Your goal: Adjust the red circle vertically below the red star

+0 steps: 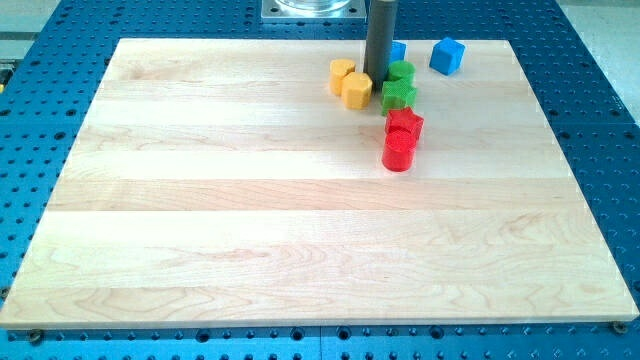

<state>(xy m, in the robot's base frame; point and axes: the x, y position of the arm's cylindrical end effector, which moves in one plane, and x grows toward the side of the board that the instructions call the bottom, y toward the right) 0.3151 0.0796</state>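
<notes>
- The pale wooden board (250, 220) on the blue perforated table (600, 120) carries every block near the view's top.
- Our dark straight rod ends at my tip (377, 80); it has no jaws and grasps nothing, standing free between the yellow blocks (350, 84) and the green blocks (399, 86).
- The red star block (405, 122) sits below the green pair.
- The red circle block (398, 152) touches the star's lower edge, slightly left of it, lying down-right of my tip.
</notes>
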